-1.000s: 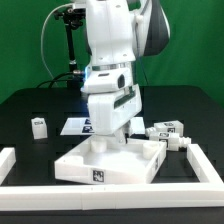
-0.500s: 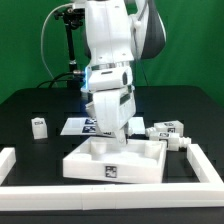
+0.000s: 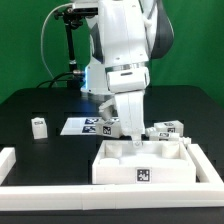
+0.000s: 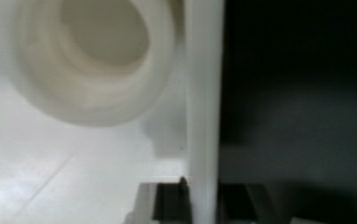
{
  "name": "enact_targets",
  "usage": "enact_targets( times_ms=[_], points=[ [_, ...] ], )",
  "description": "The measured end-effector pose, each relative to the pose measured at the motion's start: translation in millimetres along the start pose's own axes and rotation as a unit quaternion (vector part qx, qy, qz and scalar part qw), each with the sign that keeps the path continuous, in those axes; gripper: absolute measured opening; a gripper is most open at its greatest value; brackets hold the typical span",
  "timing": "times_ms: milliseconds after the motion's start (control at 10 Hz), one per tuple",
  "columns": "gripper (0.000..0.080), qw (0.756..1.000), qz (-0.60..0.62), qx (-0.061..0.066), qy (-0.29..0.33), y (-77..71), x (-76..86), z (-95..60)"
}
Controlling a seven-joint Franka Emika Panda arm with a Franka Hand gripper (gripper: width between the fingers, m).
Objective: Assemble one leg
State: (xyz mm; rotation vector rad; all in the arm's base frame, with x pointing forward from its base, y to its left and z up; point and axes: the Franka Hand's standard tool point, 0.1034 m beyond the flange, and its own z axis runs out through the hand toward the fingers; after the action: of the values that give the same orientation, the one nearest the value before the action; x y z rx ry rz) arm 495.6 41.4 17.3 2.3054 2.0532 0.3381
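Note:
My gripper [image 3: 132, 148] is shut on the back wall of the large white square tray-like panel [image 3: 140, 166], which lies flat on the black table at front right. In the wrist view the panel's thin wall [image 4: 200, 100] runs between my two dark fingers [image 4: 164, 202], and a round socket [image 4: 77, 60] shows in the panel's floor. One leg [image 3: 38, 125], a stubby white post with tag markers, stands alone at the exterior view's left. More legs [image 3: 170, 127] lie in a cluster behind the panel at the right.
The marker board [image 3: 82, 126] lies flat behind the panel, partly hidden by my arm. A low white rail [image 3: 12, 162] borders the table at the left and along the front. A black stand [image 3: 70, 50] rises at the back.
The panel has slid toward the exterior view's right and turned squarer to the camera, with my gripper holding its wall and moving along. The legs have not moved.

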Motion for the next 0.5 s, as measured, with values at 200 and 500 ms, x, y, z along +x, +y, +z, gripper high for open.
enact_targets(
  times_ms=[200,500],
  points=[
    [0.0052,1.0,0.0,0.0,0.0,0.0,0.0,0.0],
    [0.0052,0.999,-0.05,0.005,0.001,6.4,8.3,2.7]
  ],
)
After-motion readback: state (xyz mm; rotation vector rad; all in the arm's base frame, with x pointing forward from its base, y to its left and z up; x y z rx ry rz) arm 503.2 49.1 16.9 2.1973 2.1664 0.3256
